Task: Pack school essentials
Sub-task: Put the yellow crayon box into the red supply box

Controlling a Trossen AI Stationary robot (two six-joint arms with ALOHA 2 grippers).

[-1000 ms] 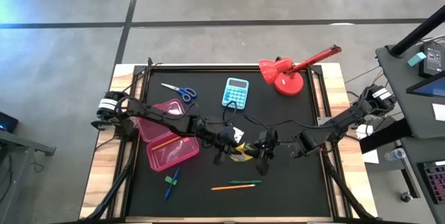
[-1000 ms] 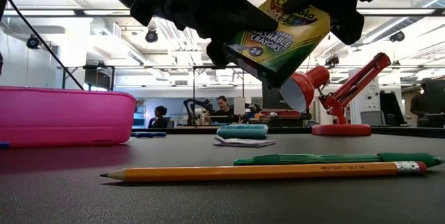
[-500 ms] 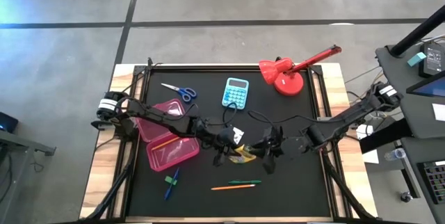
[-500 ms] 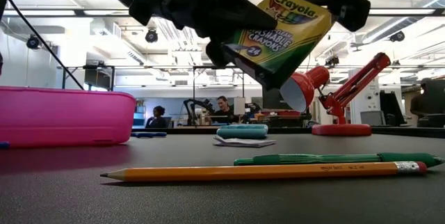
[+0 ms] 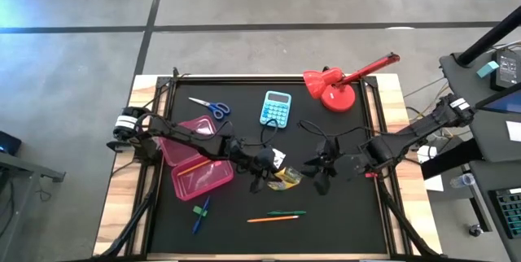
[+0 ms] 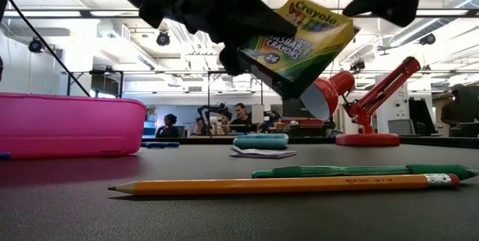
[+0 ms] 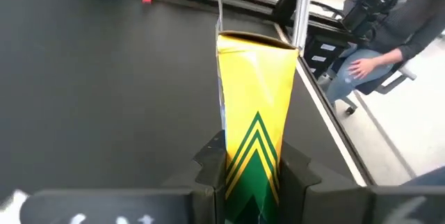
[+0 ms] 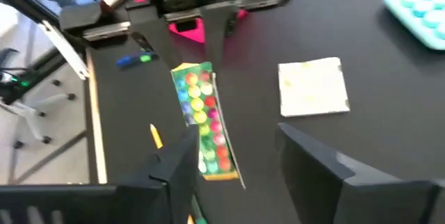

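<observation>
Holding the crayon box (image 6: 296,43) tight, the left gripper (image 5: 262,172) hangs above the table (image 5: 342,221). The right gripper (image 5: 320,174) sits at its 3 o'clock, fingers apart and probably off the box.

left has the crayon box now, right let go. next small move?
Probably swing the left gripper toward the open pink case. It is clamped on the crayon box, held tilted above the mat, while the right gripper stands open and clear of it. The case's tray has room.

1 crayon box (image 5: 285,177), 1 scissors (image 5: 210,106), 2 pencils (image 5: 277,216), 2 markers (image 5: 199,211).
</observation>
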